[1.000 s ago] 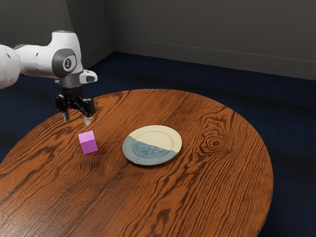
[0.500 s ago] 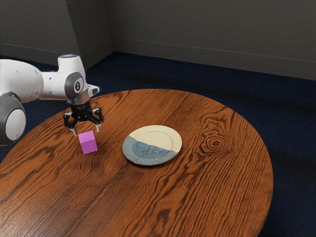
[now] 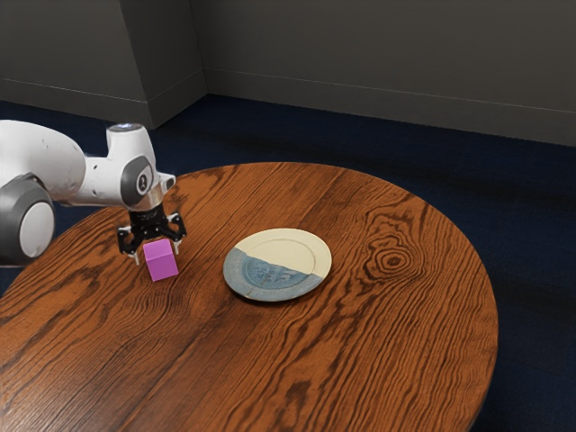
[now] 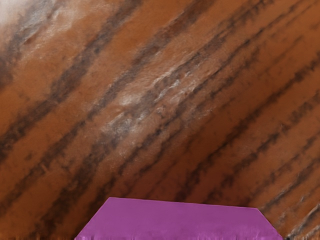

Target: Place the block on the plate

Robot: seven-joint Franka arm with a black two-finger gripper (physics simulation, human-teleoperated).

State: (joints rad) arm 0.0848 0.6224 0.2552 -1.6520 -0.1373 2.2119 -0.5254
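Note:
My gripper is low at the block, its fingers spread wide, one toward each side of it. The pink-purple block rests on the wooden table, in front of the fingers as the exterior view sees it. In the wrist view the block lies large at the lower edge, just under my hand. The round plate, part cream and part blue-grey, lies flat on the table, apart from the block toward the exterior view's right.
The round table has a dark wood grain and a curved edge. Dark blue floor surrounds it, with grey walls behind.
My arm has come down and toward the exterior view's right, bringing the open gripper from above and behind the block to beside it. The block and plate have not moved.

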